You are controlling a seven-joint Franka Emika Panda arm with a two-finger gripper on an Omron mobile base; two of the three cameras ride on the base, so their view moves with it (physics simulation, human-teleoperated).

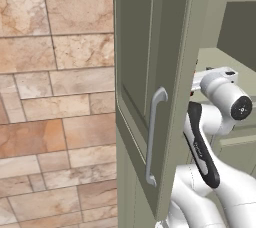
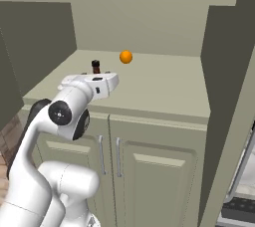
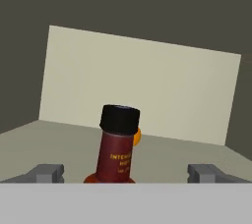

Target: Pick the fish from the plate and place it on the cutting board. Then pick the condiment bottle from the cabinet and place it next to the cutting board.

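The condiment bottle (image 3: 117,152), dark red with a black cap, stands upright on the cabinet shelf (image 2: 164,91). My gripper (image 3: 128,174) is open, level with the bottle's neck and shoulder, one fingertip (image 3: 47,173) to each side and neither touching it. In the right base view the bottle's cap (image 2: 95,65) pokes up just behind my hand at the shelf's left front. The fish, the plate and the cutting board are out of view.
A small orange ball (image 2: 126,57) lies on the shelf behind the bottle, near the back wall. The cabinet's long door (image 1: 145,72) with its curved silver handle (image 1: 152,137) stands open at my left. Two lower doors (image 2: 149,171) are closed beneath the shelf.
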